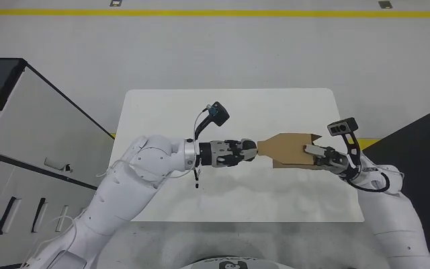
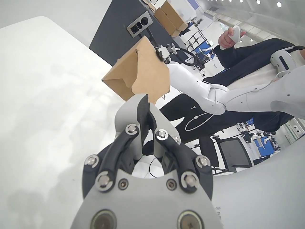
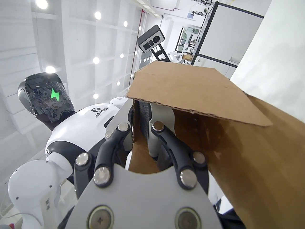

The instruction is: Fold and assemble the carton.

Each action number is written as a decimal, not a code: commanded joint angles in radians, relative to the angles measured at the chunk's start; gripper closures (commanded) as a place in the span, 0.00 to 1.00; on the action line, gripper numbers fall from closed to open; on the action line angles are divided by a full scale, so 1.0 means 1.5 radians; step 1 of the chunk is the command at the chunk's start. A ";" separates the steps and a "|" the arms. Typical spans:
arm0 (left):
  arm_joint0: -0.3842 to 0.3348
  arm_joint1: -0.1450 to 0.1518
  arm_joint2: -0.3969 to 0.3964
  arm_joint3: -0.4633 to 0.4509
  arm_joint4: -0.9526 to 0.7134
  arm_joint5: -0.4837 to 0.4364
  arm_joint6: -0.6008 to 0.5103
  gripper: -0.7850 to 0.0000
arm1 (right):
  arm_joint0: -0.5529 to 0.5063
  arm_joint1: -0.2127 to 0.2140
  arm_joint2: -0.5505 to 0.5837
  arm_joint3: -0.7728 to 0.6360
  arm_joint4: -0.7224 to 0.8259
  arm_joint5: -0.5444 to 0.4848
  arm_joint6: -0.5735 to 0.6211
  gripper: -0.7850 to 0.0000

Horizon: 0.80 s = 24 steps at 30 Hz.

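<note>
Brown corrugated cardboard carton [image 1: 290,149], partly folded: held over right half of white table [image 1: 201,114], long axis running gripper to gripper. Left gripper [image 1: 252,149] pinched closed on pointed flap tip at left end. Right gripper [image 1: 312,152] clamped on wall edge at right end. Fingers of both in line with that axis, neither arm nearer. Likely calls for freeing one end before next fold.
</note>
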 commanded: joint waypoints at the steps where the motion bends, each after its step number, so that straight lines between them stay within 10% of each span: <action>1: -0.001 0.000 0.001 0.000 -0.002 -0.003 0.000 1.00 | 0.001 -0.001 0.000 0.000 0.004 0.002 0.002 1.00; 24: -0.058 -0.022 0.084 0.022 -0.028 -0.042 -0.022 1.00 | 0.009 -0.015 0.002 -0.013 0.027 0.035 0.035 1.00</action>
